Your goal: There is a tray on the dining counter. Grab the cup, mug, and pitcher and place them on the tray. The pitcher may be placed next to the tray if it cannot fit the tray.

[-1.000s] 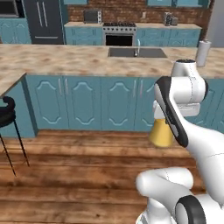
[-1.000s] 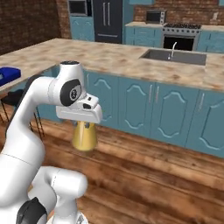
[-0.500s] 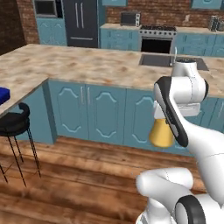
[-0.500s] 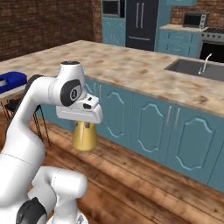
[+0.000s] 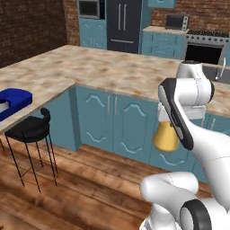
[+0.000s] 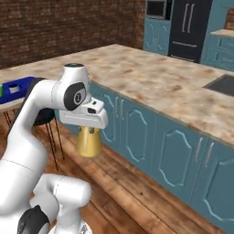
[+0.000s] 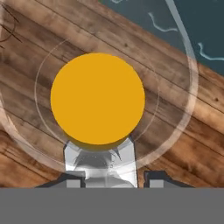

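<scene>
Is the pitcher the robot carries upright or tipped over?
Upright. The pitcher hangs beneath the gripper, wide base down, orange-yellow liquid settled at its bottom.

The pitcher (image 6: 89, 142) below the fingers (image 7: 127, 159) is clear glass filled with orange-yellow liquid, a flat orange disc seen from above. The worktop (image 5: 90, 72) is beige marble veined in brown, over teal cabinets (image 6: 137, 132). The tray (image 5: 13, 99) far off to the side is bright blue. The stool (image 5: 29, 130) is black, the floor (image 7: 39, 43) brown wood planks, and the wall (image 6: 59, 23) dark red brick.
</scene>
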